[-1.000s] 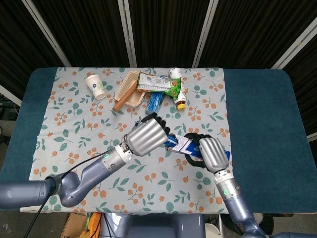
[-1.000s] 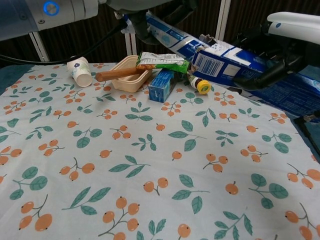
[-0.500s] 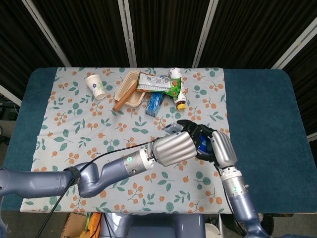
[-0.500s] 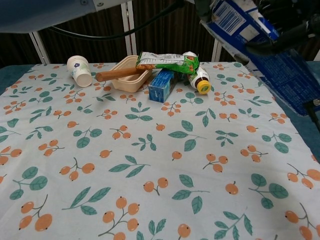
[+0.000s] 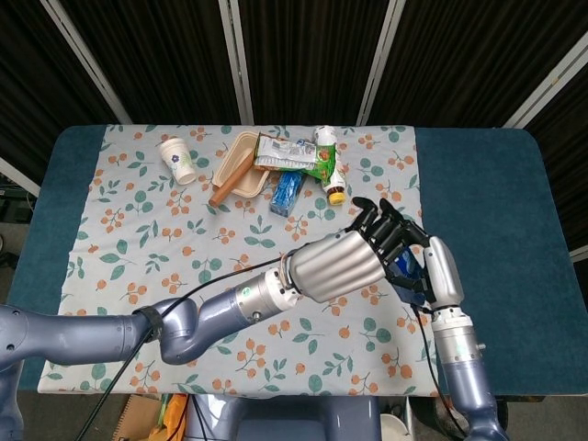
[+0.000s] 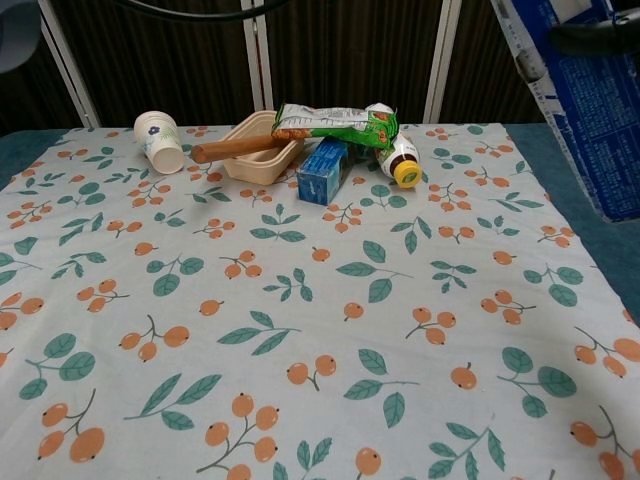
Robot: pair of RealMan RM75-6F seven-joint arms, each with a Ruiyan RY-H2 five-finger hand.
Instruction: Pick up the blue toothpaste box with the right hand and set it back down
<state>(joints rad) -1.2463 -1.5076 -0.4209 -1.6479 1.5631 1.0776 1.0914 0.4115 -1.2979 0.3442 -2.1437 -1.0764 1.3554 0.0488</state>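
Right hand [image 5: 439, 268]: your fingers [image 5: 393, 228] are wrapped round the blue toothpaste box [image 6: 588, 110], holding it off the tabletop [image 5: 478, 193].
Left hand [image 5: 342, 265]: it sits just beside your right; you cannot tell whether it grips the same box.
Box: raised at the right side of the flowered cloth [image 6: 300, 330], mostly hidden in the head view, tilted in the chest view.
Far edge: paper cup [image 5: 175, 159], tan tray [image 5: 241, 165] with a brown stick [image 6: 235, 150], green packet [image 6: 330, 123], small blue carton [image 6: 322, 171], yellow-capped bottle [image 6: 400, 160].
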